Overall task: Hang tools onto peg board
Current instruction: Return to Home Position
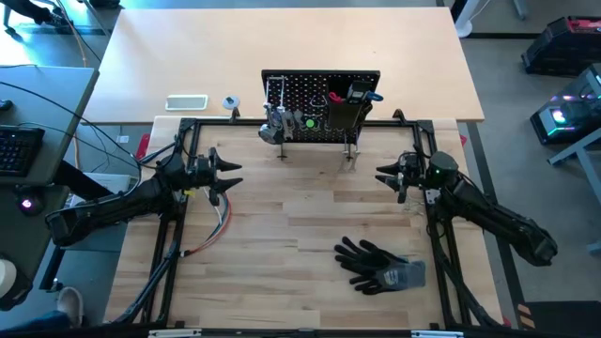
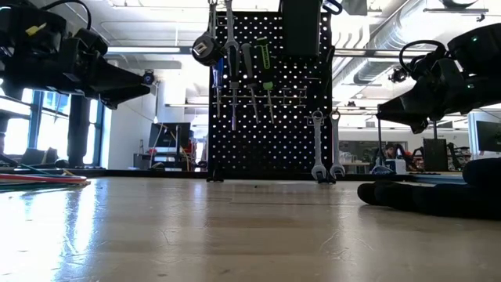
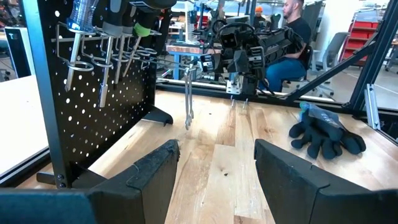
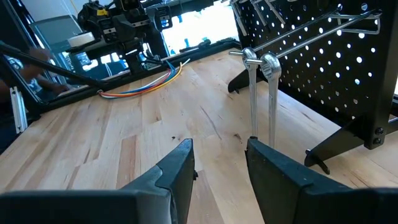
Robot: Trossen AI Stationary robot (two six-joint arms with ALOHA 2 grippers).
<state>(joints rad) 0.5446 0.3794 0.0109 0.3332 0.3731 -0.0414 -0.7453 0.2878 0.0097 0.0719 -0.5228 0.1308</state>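
Posture parked | left tool (image 1: 235, 176) near-left of board (image 1: 310, 89), right tool (image 1: 382, 176) near-right, both part open, empty (clear of hung wrenches (image 2: 326, 149)) | hanging looks finished.

The wooden tabletop (image 1: 300, 216) carried the peg board (image 1: 305, 94) standing on its thin legs at 12 o'clock, black gloves (image 1: 377, 266) lying at 4 o'clock, and coloured wires (image 1: 223, 221) at 9 o'clock.
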